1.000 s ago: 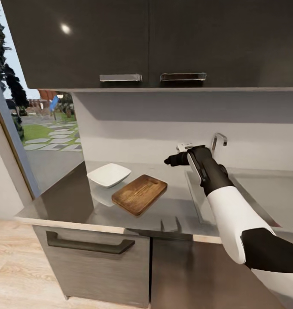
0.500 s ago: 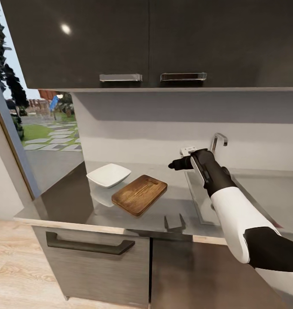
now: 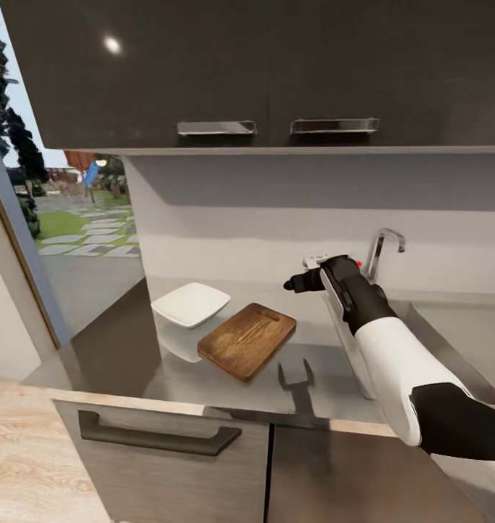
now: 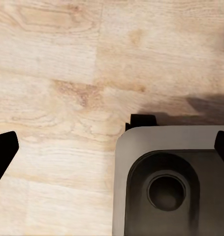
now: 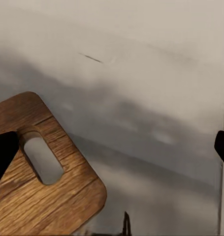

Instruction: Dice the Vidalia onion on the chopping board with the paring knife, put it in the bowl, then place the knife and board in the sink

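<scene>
The brown wooden chopping board (image 3: 247, 341), slot handle at its far end, lies on the grey countertop (image 3: 124, 349) with the white bowl (image 3: 191, 304) close by at its ten o'clock. The right gripper (image 3: 289, 285) hovers at the board's one o'clock, fingers (image 5: 3, 152) spread wide and empty. The arm hides most of the sink (image 3: 451, 341), and the left gripper (image 4: 112, 147), also spread, seems to hang over wood flooring.

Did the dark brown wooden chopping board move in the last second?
No. The dark brown wooden chopping board lies as before beside the white squarish bowl on the grey steel countertop; the whole head view shifted, so the camera moved.
</scene>
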### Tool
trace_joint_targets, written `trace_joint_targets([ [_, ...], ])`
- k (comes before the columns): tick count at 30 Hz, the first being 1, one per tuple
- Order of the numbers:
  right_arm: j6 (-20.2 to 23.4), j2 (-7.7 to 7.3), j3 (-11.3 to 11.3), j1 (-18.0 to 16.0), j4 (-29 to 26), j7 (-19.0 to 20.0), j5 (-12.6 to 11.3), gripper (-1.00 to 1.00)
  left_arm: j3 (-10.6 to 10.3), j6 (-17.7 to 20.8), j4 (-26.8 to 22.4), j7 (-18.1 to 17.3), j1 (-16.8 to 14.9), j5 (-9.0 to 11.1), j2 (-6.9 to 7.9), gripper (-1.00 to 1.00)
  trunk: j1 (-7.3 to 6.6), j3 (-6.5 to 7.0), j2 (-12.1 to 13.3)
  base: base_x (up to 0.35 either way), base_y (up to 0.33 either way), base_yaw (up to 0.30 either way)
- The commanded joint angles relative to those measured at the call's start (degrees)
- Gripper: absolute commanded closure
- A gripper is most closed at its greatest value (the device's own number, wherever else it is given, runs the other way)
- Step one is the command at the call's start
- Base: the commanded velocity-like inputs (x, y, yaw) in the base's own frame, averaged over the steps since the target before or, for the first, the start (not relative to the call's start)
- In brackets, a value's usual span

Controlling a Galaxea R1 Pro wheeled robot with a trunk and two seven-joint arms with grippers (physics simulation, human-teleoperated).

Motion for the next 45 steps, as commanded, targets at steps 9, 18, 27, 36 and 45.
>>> trace_joint_targets([
  [9,-3.05,-0.19,0.06,-0.04,5.42,0.45,1.72,-1.0,-0.46,-0.18,0.45,0.01,-0.03,0.37,-0.14,-1.0,0.01,-0.06,-0.03,0.017,0.012,0.0],
  [18,-3.82,-0.64,0.06,-0.04,6.27,0.45,2.28,-1.0,-0.74,-0.14,0.45,0.13,-0.03,0.5,-0.88,-1.0,0.01,-0.06,-0.03,0.0,0.0,0.0],
  [27,-3.84,-0.58,0.13,-0.04,6.3,0.45,2.29,-1.0,-0.85,-0.14,1.39,0.1,-0.03,0.51,-1.73,-1.0,-0.87,0.65,1.57,0.0,0.0,0.0],
  [36,-3.84,-0.49,0.15,-0.04,6.3,0.45,2.29,-1.0,-0.96,-0.18,2.74,0.18,-0.03,0.38,-2.18,-1.0,-2.85,1.99,5.18,0.0,0.0,0.0],
  [45,-3.78,-0.56,0.15,-0.04,7.12,0.45,2.29,-1.0,-1.23,-0.18,2.77,0.18,-0.03,0.37,-2.21,-1.0,-4.82,2.8,8.79,0.0,0.0,0.0],
])
